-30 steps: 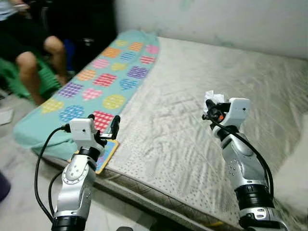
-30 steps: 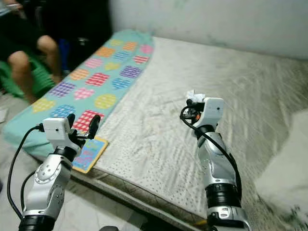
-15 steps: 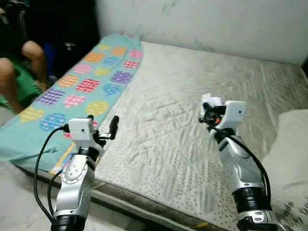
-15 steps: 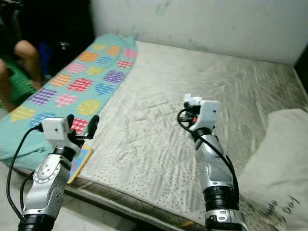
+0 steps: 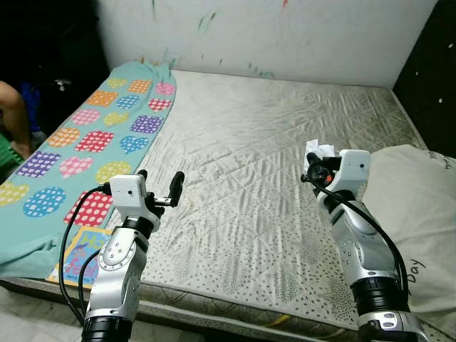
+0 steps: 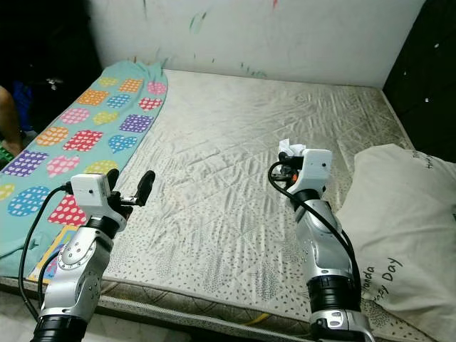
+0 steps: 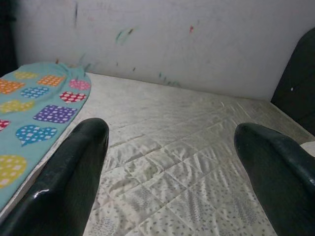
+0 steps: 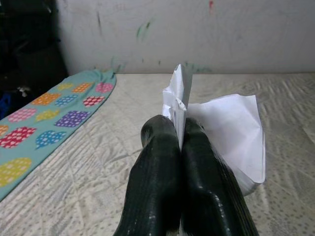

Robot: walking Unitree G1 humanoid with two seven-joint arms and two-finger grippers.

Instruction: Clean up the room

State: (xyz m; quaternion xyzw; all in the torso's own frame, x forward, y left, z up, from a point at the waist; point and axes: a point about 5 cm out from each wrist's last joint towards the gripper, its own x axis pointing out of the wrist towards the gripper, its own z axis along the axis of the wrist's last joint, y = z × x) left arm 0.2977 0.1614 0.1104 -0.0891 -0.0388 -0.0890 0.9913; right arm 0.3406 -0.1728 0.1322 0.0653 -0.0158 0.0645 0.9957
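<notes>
Crumpled white paper pinched in right gripper, held above the mattress.

Light, soft, easily torn; the clamp on its folded edge looks adequate, though the far side is hidden. Left gripper spread wide, empty, near the patterned sheet. Since a second ago the view has swung right: pillow in view, the person's leg at the left edge. Arms have swung with the view.

Quilted mattress; paint-flecked wall behind; person's knee far left
</notes>
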